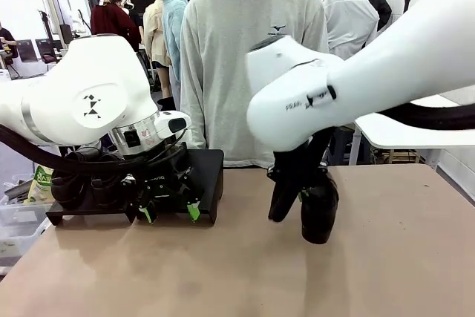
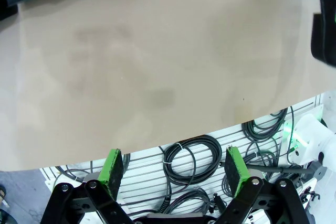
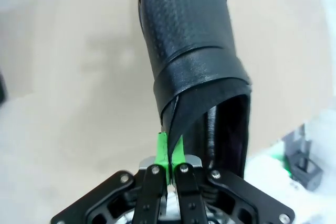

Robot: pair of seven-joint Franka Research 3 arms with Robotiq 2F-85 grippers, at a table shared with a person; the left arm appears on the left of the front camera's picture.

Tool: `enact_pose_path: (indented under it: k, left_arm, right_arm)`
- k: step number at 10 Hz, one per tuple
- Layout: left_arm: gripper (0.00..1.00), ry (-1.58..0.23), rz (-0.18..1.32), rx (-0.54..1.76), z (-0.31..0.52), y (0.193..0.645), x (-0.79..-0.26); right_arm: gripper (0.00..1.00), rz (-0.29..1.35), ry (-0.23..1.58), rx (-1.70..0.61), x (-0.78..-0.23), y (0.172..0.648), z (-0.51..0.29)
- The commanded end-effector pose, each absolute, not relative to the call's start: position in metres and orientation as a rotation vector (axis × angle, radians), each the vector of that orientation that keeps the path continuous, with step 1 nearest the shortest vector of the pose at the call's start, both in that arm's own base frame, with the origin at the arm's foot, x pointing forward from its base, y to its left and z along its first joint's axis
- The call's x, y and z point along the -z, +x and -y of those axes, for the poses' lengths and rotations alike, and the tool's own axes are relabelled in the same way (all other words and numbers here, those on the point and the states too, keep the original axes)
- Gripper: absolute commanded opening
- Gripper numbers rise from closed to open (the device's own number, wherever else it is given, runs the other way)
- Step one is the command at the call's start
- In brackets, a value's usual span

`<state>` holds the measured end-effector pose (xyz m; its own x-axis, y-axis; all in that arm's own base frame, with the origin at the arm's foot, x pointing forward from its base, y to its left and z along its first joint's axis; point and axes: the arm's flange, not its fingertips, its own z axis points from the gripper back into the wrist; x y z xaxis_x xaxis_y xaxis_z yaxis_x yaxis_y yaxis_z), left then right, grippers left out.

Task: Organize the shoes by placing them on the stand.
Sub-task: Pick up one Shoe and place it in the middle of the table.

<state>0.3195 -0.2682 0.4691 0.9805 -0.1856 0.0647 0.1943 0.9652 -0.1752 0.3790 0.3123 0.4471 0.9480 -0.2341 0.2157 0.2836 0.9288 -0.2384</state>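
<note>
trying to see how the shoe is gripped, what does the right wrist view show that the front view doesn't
Right wrist view: the right gripper has its green pads pinched shut on the collar edge of the shoe, whose dark opening shows. Front view: the person standing behind the table, the stand at the left, and the left gripper open just in front of it. Both: the black shoe hanging toe-down over the tan table.

Left hand [image 2: 177,167] wide open over bare table [image 2: 147,66]; cables [image 2: 191,156] below
</note>
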Motion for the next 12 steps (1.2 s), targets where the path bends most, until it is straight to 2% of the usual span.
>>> enact_pose_path:
  k: [1, 3, 6, 12]
  left_arm:
    - [1.0, -0.183, 0.05, 0.193, 0.267, 0.32, -0.47]
    - [1.0, -0.183, 0.05, 0.193, 0.267, 0.32, -0.47]
    - [1.0, -0.183, 0.05, 0.193, 0.267, 0.32, -0.47]
    - [1.0, -0.183, 0.05, 0.193, 0.267, 0.32, -0.47]
  right_arm:
    - [0.0, 0.207, -0.403, 0.303, -0.449, 0.354, -0.328]
    - [0.0, 0.196, -0.395, 0.253, -0.432, 0.34, -0.331]
    - [0.0, 0.116, -0.212, 0.063, -0.407, 0.342, -0.308]
    - [0.0, 0.041, -0.071, -0.076, -0.394, 0.324, -0.311]
